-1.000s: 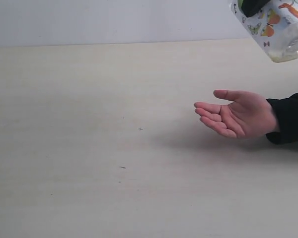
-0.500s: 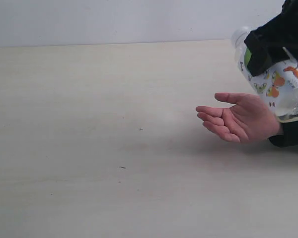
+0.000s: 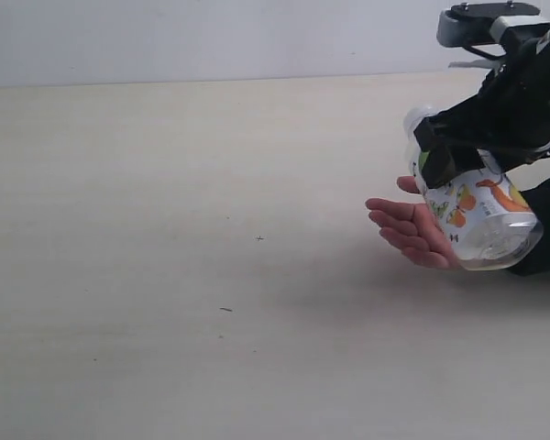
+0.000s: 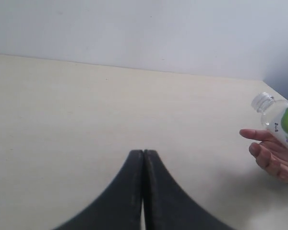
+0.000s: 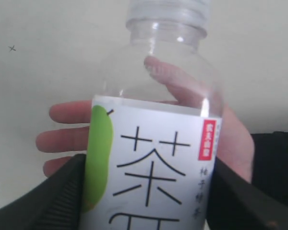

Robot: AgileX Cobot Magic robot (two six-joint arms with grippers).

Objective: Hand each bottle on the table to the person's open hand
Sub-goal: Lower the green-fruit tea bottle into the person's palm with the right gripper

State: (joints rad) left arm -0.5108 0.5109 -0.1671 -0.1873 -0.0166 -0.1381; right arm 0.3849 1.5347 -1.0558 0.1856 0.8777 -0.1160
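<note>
The clear, green-and-orange-labelled plastic bottle [image 3: 481,215] is clamped in the right gripper's [image 3: 458,156] jaws, with the person's open hand [image 3: 412,229] just beneath them. Release is best withheld until the palm supports it.

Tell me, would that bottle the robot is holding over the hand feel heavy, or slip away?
Probably light: the bottle looks empty, since the hand shows plainly through its clear upper part. Its smooth plastic and glossy label may be a little slippery. It is round and held tilted, so it could roll off the palm unless the hand closes around it.
</note>
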